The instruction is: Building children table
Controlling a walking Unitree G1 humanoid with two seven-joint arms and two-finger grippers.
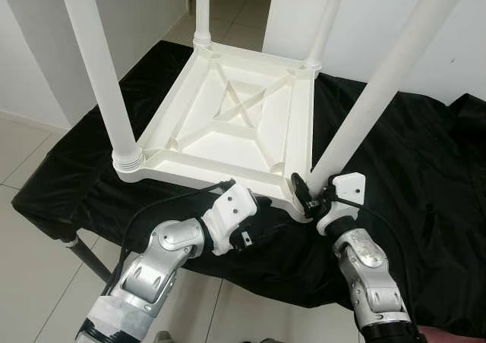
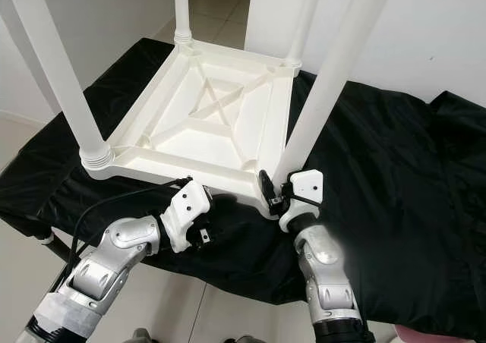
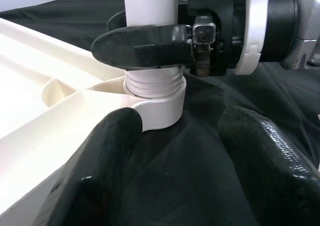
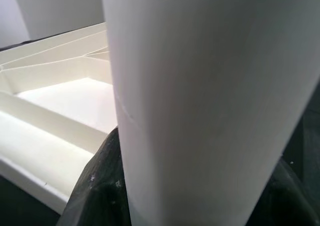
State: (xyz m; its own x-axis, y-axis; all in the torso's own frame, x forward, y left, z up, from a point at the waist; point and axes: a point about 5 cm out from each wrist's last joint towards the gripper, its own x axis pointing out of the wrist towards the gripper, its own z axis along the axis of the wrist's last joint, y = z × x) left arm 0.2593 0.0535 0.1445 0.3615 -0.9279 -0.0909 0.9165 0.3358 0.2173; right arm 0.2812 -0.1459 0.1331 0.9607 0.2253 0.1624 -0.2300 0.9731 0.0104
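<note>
Both silver arms reach forward from the bottom of the head views toward the near edge of an upturned white table top [image 1: 228, 123], which lies flat, underside up, on a black cloth [image 1: 425, 176] spread over a stand. Four white legs point straight up from its corners, their long axes vertical: the near left leg [image 1: 95, 62], the far left leg [image 1: 202, 9], the far right leg [image 1: 326, 24] and the near right leg [image 1: 387, 77], which leans slightly to the right in the head views. No brand, label or writing can be read on any part. The right gripper [image 1: 307, 191] is clamped on the near right leg just above its ribbed collar [image 3: 154, 83], one black finger [image 3: 140, 46] wrapping the front of the tube in the left wrist view. The left gripper [image 1: 254, 225] sits low beside the same corner, its two fingers [image 3: 95, 166] spread apart and holding nothing, resting over the cloth just in front of the corner socket [image 3: 160, 111]. Ribs form a cross [image 1: 239, 104] in the middle of the table's underside. Pale floor tiles [image 1: 30, 229] lie below the cloth.
</note>
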